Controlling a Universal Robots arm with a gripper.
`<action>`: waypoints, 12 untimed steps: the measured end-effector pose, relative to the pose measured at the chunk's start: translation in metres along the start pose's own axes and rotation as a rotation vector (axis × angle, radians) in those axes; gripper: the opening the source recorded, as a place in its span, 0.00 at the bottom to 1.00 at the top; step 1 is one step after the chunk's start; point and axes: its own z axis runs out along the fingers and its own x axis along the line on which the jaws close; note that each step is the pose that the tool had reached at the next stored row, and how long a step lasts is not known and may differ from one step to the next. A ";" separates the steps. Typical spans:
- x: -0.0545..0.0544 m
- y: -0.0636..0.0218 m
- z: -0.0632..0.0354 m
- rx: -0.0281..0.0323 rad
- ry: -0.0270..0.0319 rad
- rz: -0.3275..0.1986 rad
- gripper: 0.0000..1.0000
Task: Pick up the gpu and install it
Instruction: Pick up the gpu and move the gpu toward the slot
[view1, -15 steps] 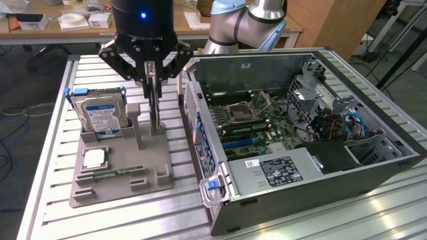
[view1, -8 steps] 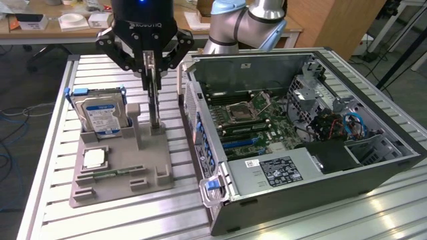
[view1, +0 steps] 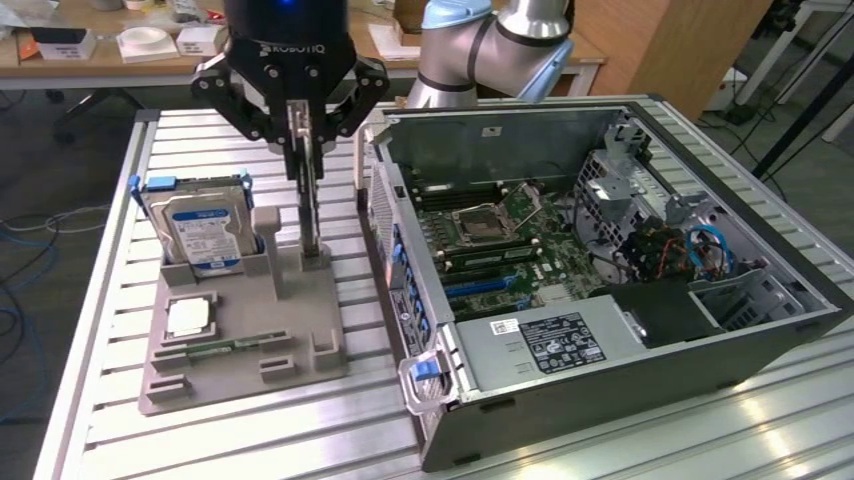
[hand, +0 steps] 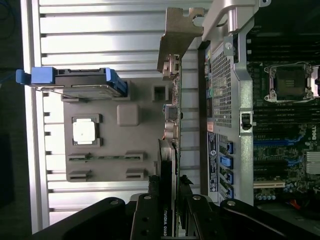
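The gpu (view1: 310, 200) is a thin dark card seen edge-on, standing upright with its lower end at the slot of the grey fixture (view1: 307, 330). My gripper (view1: 304, 150) is shut on its upper edge from above. In the wrist view the gpu (hand: 170, 130) runs away from my gripper (hand: 168, 200), with its silver bracket (hand: 175, 35) at the far end and one finger (hand: 145, 215) on each side of the card. Whether the card still rests in the slot or is just clear of it, I cannot tell.
The grey fixture also holds a silver hard drive (view1: 200, 230) in a blue caddy, a CPU (view1: 190, 317) and a green memory stick (view1: 227, 347). The open computer case (view1: 601, 300) lies at the exterior view's right, with its motherboard (view1: 494, 240) exposed. Everything sits on a slatted metal table (view1: 107, 300).
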 end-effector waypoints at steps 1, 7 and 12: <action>0.000 0.0000 0.0000 0.0000 -0.0001 0.000 0.26; -0.004 0.0002 0.0001 -0.0001 -0.0001 0.000 0.26; -0.007 0.0004 0.0001 -0.0001 -0.0001 0.000 0.26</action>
